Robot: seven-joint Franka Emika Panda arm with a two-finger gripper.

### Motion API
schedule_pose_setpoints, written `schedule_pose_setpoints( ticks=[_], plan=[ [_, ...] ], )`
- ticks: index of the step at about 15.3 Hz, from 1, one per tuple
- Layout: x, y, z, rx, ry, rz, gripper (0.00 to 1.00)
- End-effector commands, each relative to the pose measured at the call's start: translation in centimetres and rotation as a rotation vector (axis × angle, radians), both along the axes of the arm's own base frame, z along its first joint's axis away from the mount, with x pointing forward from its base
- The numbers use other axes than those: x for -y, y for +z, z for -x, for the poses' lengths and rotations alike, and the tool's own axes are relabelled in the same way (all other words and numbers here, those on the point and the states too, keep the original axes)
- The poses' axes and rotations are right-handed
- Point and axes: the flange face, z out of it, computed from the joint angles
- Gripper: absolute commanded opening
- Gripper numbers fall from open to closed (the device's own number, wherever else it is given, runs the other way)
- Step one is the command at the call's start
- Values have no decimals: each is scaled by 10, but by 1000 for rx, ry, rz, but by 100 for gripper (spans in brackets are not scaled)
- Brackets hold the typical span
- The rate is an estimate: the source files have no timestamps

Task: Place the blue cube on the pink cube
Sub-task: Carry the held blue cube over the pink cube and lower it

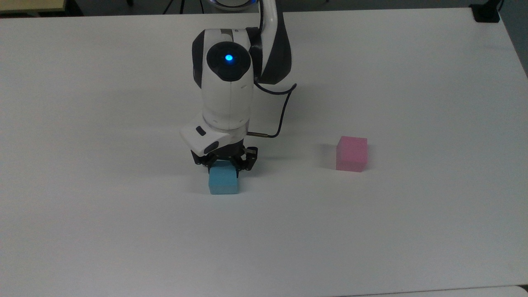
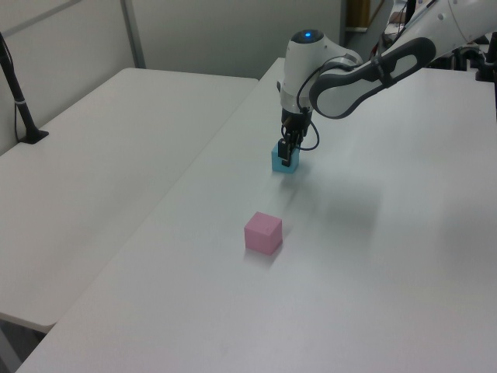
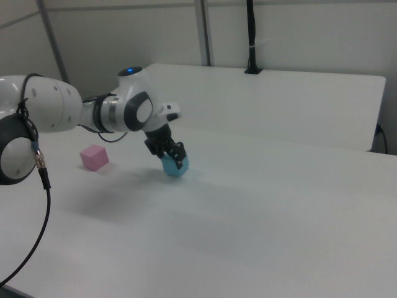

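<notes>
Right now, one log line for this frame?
phase: grasp | hand: shut on blue cube, cube on table | pink cube: apart, bare

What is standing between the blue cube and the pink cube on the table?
Nothing visible. In the top view, bare white table lies between the blue cube, where the hand is closed around it, and the pink cube on the top view's right. The top of the pink cube is free too.

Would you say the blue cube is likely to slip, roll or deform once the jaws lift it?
The blue cube has flat faces, so it probably won't roll. Its matte surface suggests fair grip. It looks like foam, so likely light, perhaps slightly squashy.
</notes>
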Motion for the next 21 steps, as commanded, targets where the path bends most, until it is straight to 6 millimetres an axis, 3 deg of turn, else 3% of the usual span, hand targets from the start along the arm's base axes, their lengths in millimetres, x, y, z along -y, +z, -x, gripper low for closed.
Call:
schedule_pose_setpoints(
  ticks=[1, 2, 3, 4, 9, 14, 17, 21],
  plan=[
    [-78, 42, 20, 8, 78, 4, 43],
    [-96, 50, 24, 0, 95, 7, 43],
    [-117, 74, 21, 38, 76, -12, 44],
    [-129, 79, 23, 38, 64, -17, 45],
    [-201, 91, 44, 38, 84, -26, 51],
    [-256, 89, 66, 41, 138, -30, 52],
    [-279, 79, 75, 32, 156, -26, 56],
    [-282, 62, 76, 13, 165, -8, 83]
  ],
)
